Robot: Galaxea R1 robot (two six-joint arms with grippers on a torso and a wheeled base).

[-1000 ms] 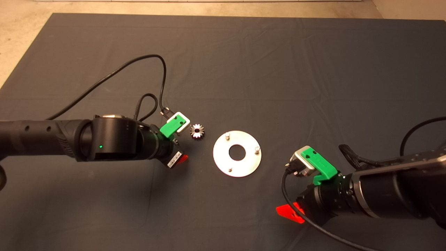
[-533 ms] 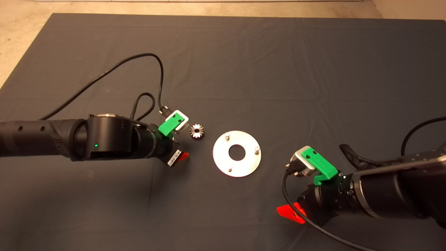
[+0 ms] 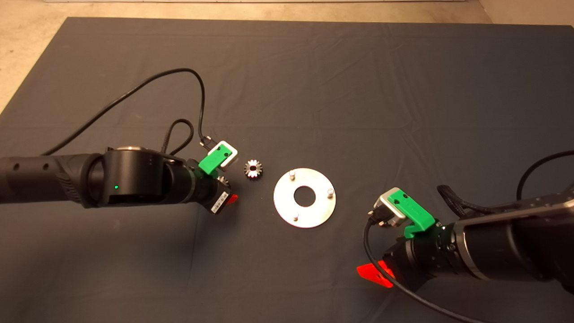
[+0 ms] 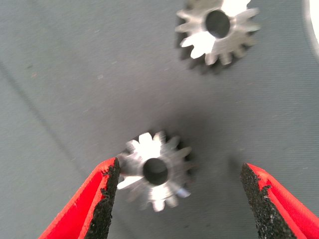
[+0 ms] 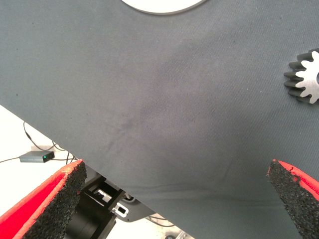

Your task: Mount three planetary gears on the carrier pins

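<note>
The round silver plate (image 3: 319,211) lies mid-mat, and its three carrier pins (image 3: 292,172) stand bare. One planetary gear (image 3: 253,168) lies flat just left of the plate. My left gripper (image 3: 226,197) hovers left of that gear. In the left wrist view it (image 4: 180,172) is open over a second gear (image 4: 157,172), which lies close to one finger, with the first gear (image 4: 218,27) beyond. My right gripper (image 3: 376,271) waits open at the lower right. In the right wrist view it (image 5: 177,174) has nothing between its fingers, and a third gear (image 5: 306,77) lies off to one side.
Black cables (image 3: 197,103) loop off the left wrist and trail from the right wrist (image 3: 403,291). The dark mat (image 3: 314,89) stretches wide behind the plate. Past the mat's edge, the right wrist view shows a pale floor with a small box (image 5: 37,158).
My left arm has drawn back a little to the left, away from the plate. The gears, the plate and my right arm have stayed put.
</note>
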